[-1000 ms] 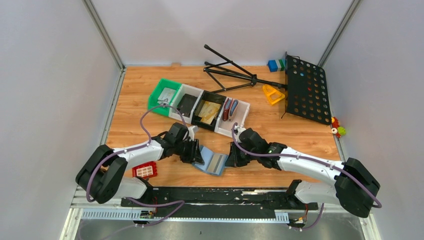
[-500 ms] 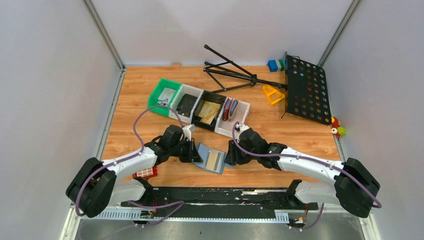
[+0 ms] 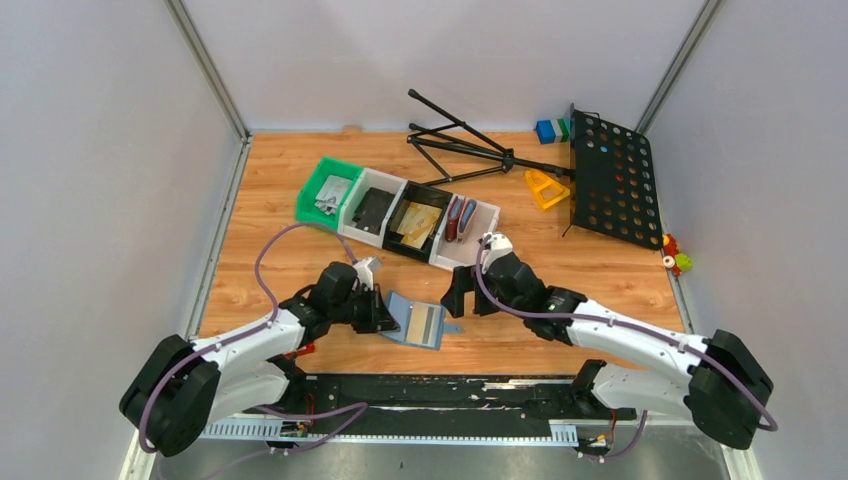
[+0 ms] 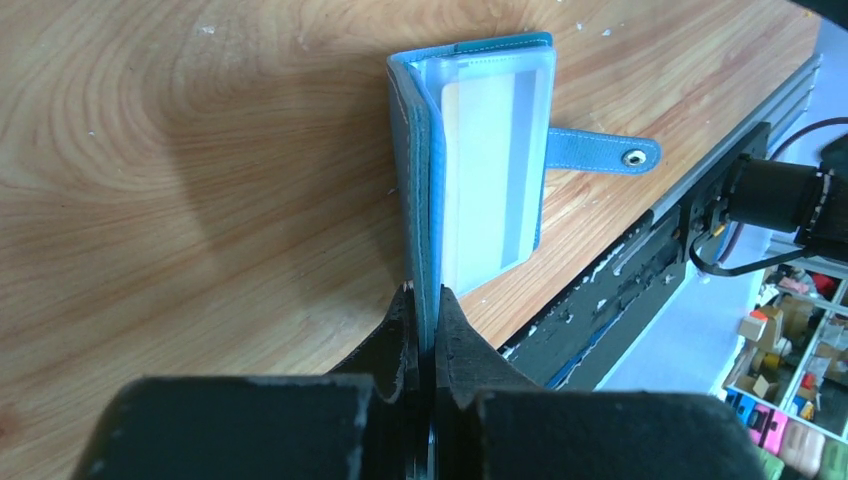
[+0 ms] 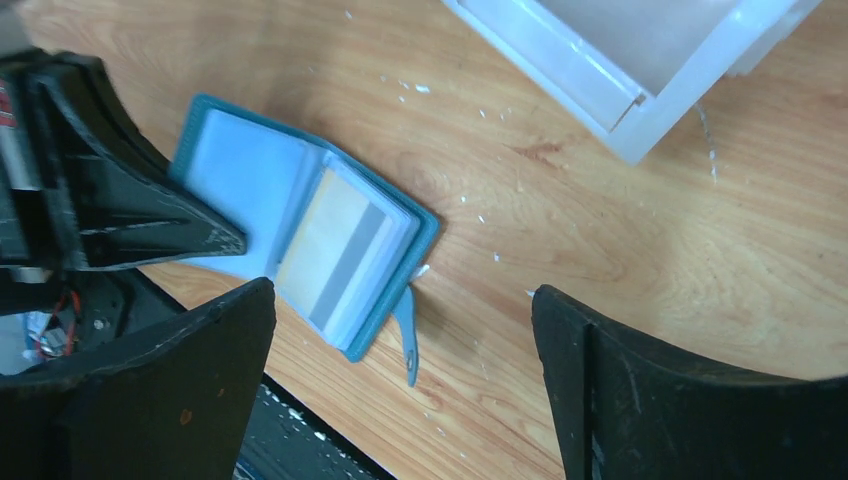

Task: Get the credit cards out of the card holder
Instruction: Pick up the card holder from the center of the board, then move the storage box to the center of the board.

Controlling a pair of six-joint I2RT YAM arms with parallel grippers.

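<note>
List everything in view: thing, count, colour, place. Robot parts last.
Card holder: 1, blue, open on the table's near side.
Card: 1 showing, tan with grey stripe, in the holder's sleeve.
Bins: 4, green, white, black, white, row mid-table.
Wallets: 2, dark red and blue-grey, in the rightmost bin.
Music stand: 1, black, lying far right.
Yellow piece: 1, beside the stand.
Blocks: 2, blue and green, far edge.
Table: 1, wood.
Left end effector: 1, black, shut on the card holder's cover.
Right end effector: 1, black, open, right of the card holder.
</note>
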